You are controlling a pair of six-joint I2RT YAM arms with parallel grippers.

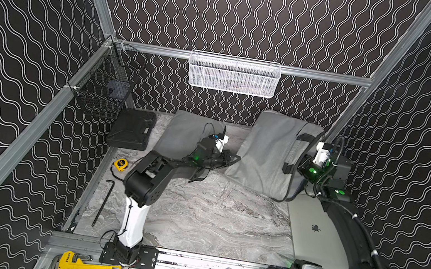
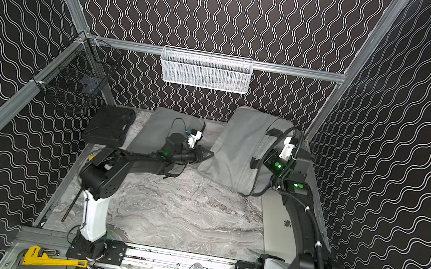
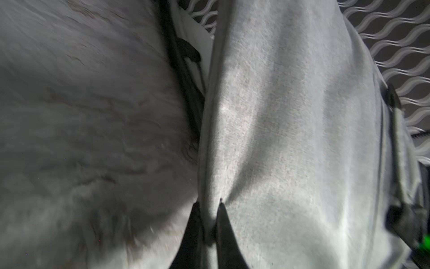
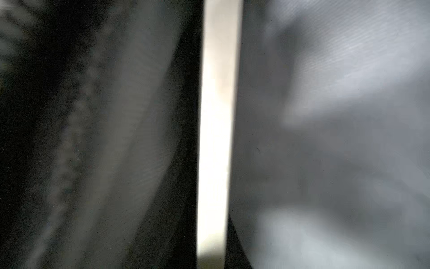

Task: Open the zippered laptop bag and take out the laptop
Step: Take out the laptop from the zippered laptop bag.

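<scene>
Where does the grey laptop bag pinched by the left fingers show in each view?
Top view: grey laptop bag right of centre at the back, tilted up.
Top view: same place, slightly further left.
Left wrist: fills most of the picture, a fold pinched by the left fingers.
Right wrist: blurred grey fabric up close, probably the bag.
Shared landmark: the bag's black handle, in all but the right wrist.

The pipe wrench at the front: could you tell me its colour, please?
The pipe wrench is yellow, clearest in a top view.

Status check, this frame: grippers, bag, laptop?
Left gripper shut on bag edge. Right gripper shut, what it holds unclear. Laptop still mostly in bag, another on table beneath right arm.
</scene>
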